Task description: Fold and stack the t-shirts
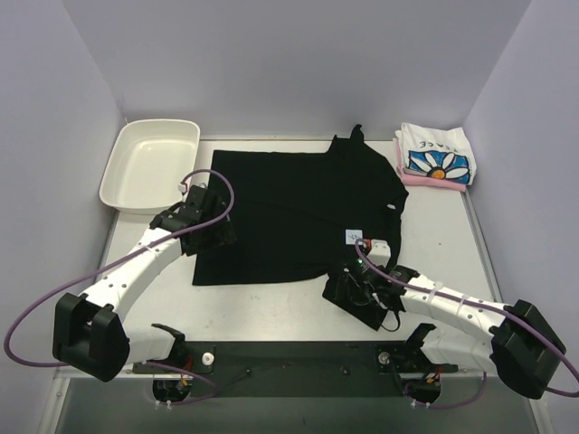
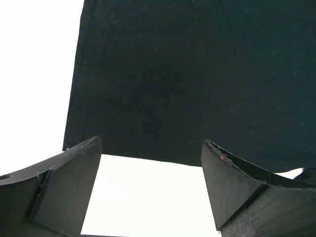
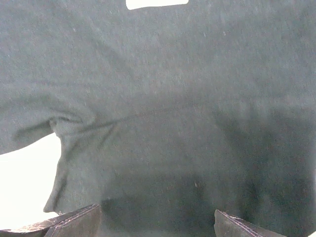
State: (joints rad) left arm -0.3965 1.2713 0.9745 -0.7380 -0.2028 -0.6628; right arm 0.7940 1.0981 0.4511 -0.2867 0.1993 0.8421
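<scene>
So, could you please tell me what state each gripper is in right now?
Left gripper: open, empty, at edge of black t-shirt.
Right gripper: open, empty, over it.

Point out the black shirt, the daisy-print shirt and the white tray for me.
black t-shirt (image 1: 289,208): top view, middle of its spread body.
daisy-print t-shirt (image 1: 438,164): top view, on the blue daisy.
white tray (image 1: 163,123): top view, on its far rim.

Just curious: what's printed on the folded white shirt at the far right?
Blue daisy print on that folded white cloth shirt; top view shows it best.
</scene>
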